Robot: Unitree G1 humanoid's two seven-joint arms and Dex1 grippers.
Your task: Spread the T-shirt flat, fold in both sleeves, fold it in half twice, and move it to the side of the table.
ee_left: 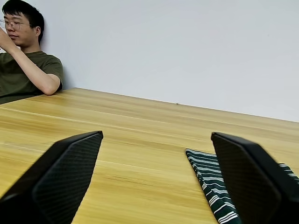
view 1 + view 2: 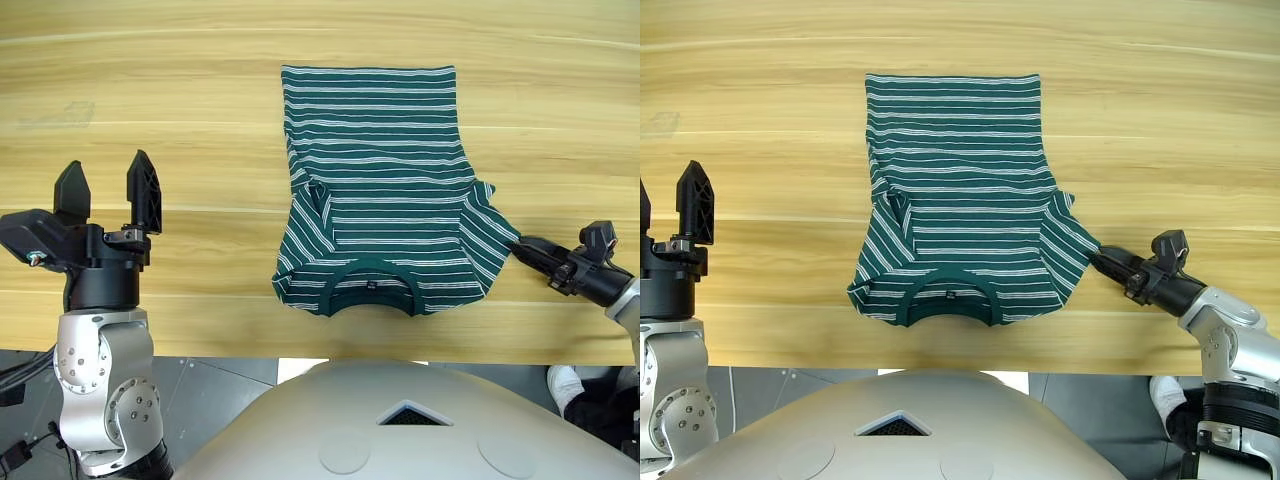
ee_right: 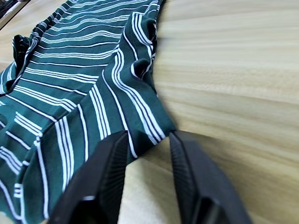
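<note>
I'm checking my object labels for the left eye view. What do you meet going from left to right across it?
From the left: left gripper with its fingers open → T-shirt → right gripper at the sleeve tip.

Your T-shirt (image 2: 375, 180) is soft cloth, a bit wrinkly and not shiny. The worktop (image 2: 150, 100) is smooth wood with a light shine. Your left end effector (image 2: 106, 175) is dull black plastic, and its fingers (image 1: 65, 182) have a fine criss-cross pattern.
</note>
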